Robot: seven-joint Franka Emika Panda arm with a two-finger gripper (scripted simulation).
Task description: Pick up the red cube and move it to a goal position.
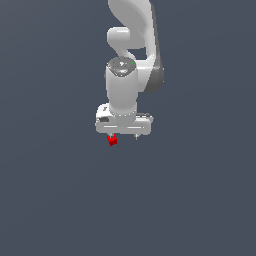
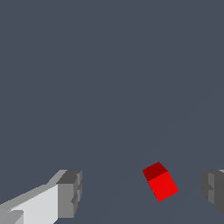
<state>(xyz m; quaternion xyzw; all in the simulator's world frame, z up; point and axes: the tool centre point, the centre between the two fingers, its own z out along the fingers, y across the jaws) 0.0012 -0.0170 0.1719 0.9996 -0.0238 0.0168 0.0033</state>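
The red cube (image 1: 112, 140) is a tiny bright red block just below the white gripper (image 1: 124, 136), under the fingertip on the exterior view's left. In the wrist view the cube (image 2: 161, 183) lies in the gap between the two grey fingertips (image 2: 70, 192), turned at an angle to them and nearer one finger. It touches neither finger. The gripper (image 2: 141, 192) is open, its jaws spread much wider than the cube. The white arm (image 1: 131, 45) comes down from above, pointing straight down.
A plain dark grey surface (image 1: 200, 200) fills both views. No other objects or edges show.
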